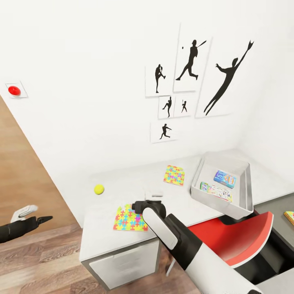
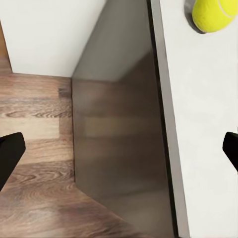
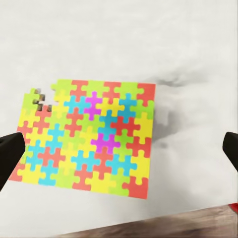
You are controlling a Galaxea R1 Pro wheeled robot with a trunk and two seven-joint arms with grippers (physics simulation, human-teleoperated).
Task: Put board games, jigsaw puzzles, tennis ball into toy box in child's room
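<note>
Right arm (image 1: 179, 237) hides near jigsaw puzzle (image 1: 130, 218) corner; fingers spread.

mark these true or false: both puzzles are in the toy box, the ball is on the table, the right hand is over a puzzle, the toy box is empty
1. Both puzzles are in the toy box: false. The near puzzle and the far puzzle lie on the table.
2. The ball is on the table: true.
3. The right hand is open over the near puzzle: true.
4. The toy box is empty: false. It holds two board games.
</note>
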